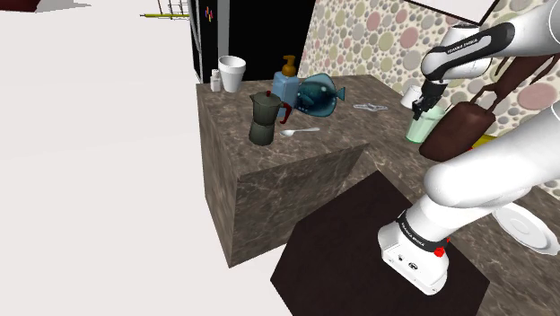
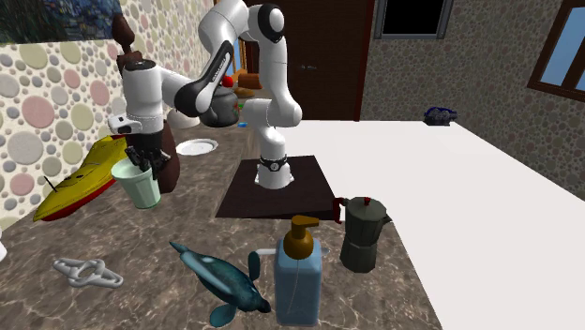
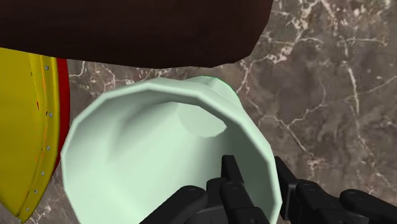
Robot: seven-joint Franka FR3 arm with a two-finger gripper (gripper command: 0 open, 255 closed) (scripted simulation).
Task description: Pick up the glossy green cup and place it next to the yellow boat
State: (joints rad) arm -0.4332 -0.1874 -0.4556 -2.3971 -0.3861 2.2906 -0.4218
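Shoulder view, hand: the gripper (image 1: 423, 106) is seen at the far right of the marble counter (image 1: 269, 184), pointed downward and closed on a cup's rim.
Shoulder view, cup: the pale green cup (image 1: 419, 127) hangs directly under the hand, mouth up, with a brown bag (image 1: 456, 130) touching or just beside it on this view's right.
Second exterior view, cup and boat: the cup (image 2: 138, 185) is held just beside the yellow boat (image 2: 80, 178), on this view's right of the hull and near the hull's farther end.
Second exterior view, axes: the cup's long axis is upright, while the boat's runs along the counter from lower left to upper right, so the cup stands alongside the hull rather than off either end.
Second exterior view, height: the cup's base appears a little above the counter (image 2: 441, 300), though contact cannot be ruled out from here.
Wrist view, grip: the cup's wall is pinched between the fingers (image 3: 232, 181), one inside the mouth and one outside.
Wrist view, opening: the cup (image 3: 153, 153) opens at a tilt to the hand.
Wrist view, surroundings: the boat (image 3: 25, 121) lies close on one side and the bag (image 3: 127, 28) beyond.
Judged next move: a straight lowering is called for, since the boat is already adjacent.
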